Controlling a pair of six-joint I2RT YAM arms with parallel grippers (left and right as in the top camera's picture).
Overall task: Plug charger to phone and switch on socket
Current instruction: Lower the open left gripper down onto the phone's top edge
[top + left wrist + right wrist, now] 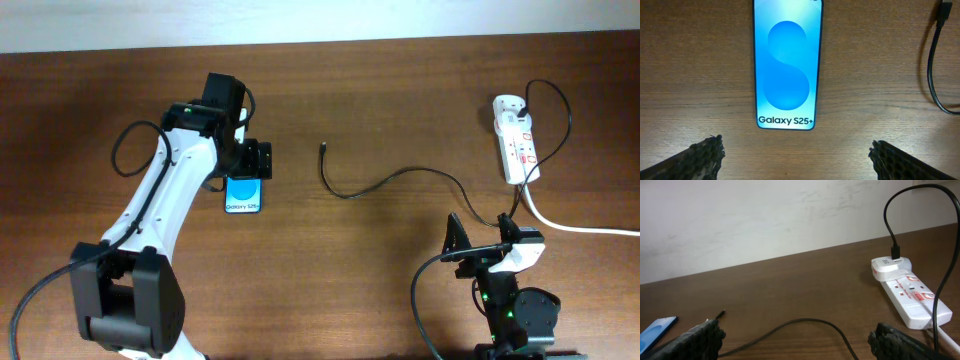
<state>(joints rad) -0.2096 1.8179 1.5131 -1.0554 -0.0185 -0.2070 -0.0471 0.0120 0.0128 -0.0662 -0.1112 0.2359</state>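
Left pincer: spread wide and empty. It hangs over the phone's lettered end with a finger on each side and touches nothing, which looks like lining up to steady or grasp it.
Phone: lies flat on the table with its screen up and lit. The lettered short end faces the wrist camera, and no cable is in it.
Charger: one end is already seated in the white block at the far end of the socket. The rest curves loosely across the table, and its free tip lies bare to the right of the phone, apart from it.
Socket: sits at the table's far right with its thick white cord running off the edge. I cannot tell how the red-marked switches are set.
Right pincer: spread and empty, held well above the table near the cable's middle stretch, with the socket just ahead — well placed for either the cable or the switch.
Step in hand: likely securing the phone first, so the tip can be pushed in without the phone sliding.
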